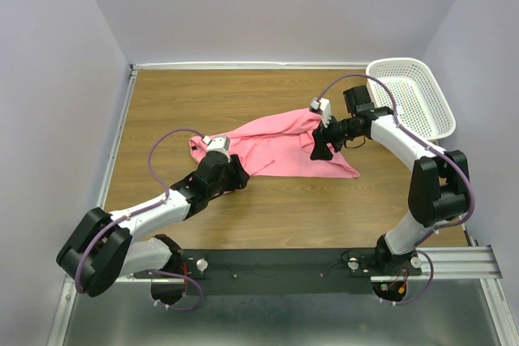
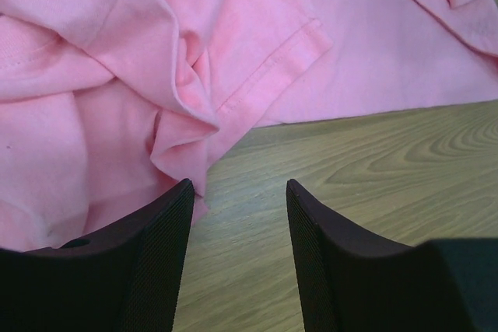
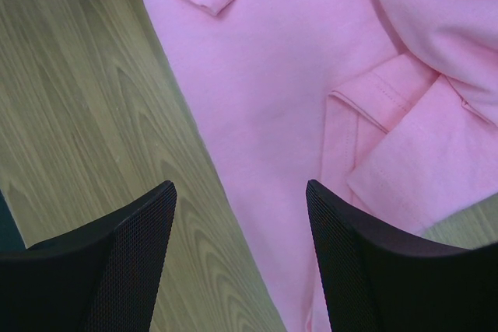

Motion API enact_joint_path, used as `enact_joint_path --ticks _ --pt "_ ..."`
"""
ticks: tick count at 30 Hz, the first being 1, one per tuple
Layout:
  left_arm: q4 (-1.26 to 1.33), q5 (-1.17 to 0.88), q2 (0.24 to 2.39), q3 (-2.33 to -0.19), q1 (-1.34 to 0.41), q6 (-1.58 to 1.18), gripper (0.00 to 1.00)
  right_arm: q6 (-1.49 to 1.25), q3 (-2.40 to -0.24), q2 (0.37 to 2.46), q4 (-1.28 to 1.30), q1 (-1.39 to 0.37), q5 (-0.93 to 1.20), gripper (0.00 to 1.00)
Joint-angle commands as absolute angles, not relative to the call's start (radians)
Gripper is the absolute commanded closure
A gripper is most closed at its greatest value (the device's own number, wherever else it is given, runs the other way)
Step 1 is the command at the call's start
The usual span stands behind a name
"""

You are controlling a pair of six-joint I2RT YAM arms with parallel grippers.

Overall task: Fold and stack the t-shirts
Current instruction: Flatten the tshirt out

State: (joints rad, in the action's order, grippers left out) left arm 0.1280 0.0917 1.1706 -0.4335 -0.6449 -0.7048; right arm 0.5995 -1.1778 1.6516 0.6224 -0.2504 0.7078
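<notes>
Right of t-shirt point(image 1: 280, 147), overhead only: basket point(image 1: 409, 95)

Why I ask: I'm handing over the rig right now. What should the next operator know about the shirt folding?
Left claw: open, empty, low over the table at the crumpled edge of the t-shirt.
Right claw: open, empty, over the shirt's right end.
Done: nothing folded; the one shirt in view lies rumpled mid-table.
Left: flatten, fold, stack.
</notes>
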Motion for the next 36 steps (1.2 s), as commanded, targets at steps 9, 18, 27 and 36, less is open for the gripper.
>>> enact_joint_path --ticks 9,18,27,36 --pt "0.046 0.285 1.183 -0.459 -0.698 -0.768 0.41 0.603 -1.167 1.664 0.607 -0.252 0.689 0.25" --pt "0.067 0.325 1.232 -0.477 -0.707 -0.766 0.51 0.603 -1.166 1.664 0.609 -0.252 0.69 0.25" --pt "0.061 0.413 1.332 -0.638 -0.701 -0.675 1.0 0.601 -1.166 1.646 0.609 -0.25 0.686 0.25" --pt "0.21 -0.121 1.417 -0.98 -0.234 -0.646 1.0 0.611 -1.164 1.638 0.607 -0.247 0.66 0.25"
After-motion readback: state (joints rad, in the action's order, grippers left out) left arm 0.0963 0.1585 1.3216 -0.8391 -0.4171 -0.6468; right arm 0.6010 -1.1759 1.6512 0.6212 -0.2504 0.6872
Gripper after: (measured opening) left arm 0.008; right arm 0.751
